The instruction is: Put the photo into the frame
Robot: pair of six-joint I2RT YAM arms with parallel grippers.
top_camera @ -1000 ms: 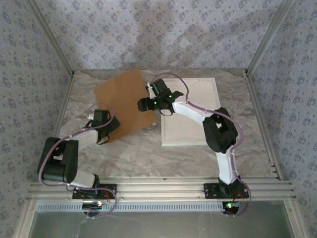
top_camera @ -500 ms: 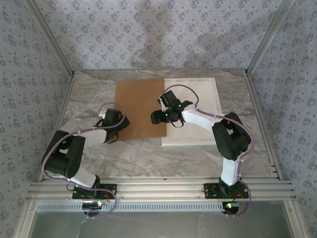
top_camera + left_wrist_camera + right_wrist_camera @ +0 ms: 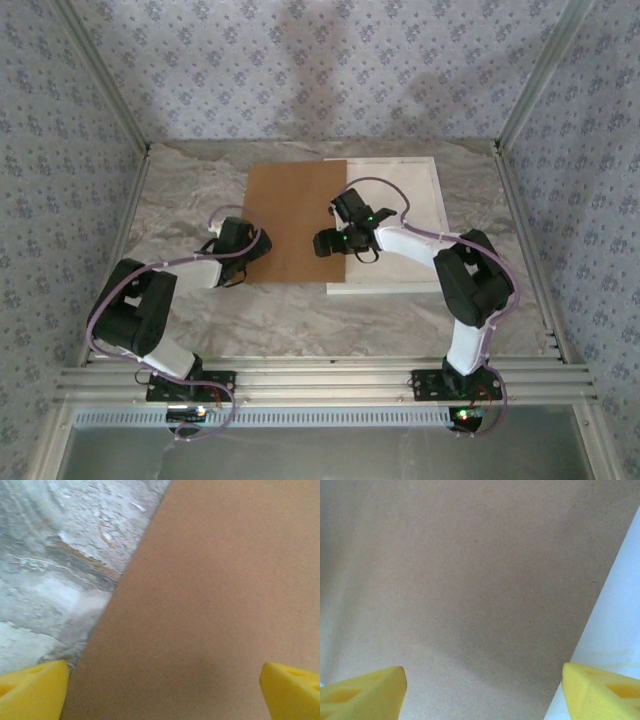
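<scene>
Over the frame's (image 3: 415, 190) edge, brown board (image 3: 290, 215) (flat); left pincer (image 3: 162, 690), right pincer (image 3: 482, 692) gape above.

The backing board (image 3: 290, 215) is laid flat on the table (image 3: 180, 200), slightly left of centre. The frame (image 3: 410, 200) is laid flat to its right, and the frame's left edge is overlapped by the board's right edge. The left gripper (image 3: 238, 243) is positioned over the board's near left corner. The right gripper (image 3: 325, 242) is positioned over the board's near right part, beside the overlap.
</scene>
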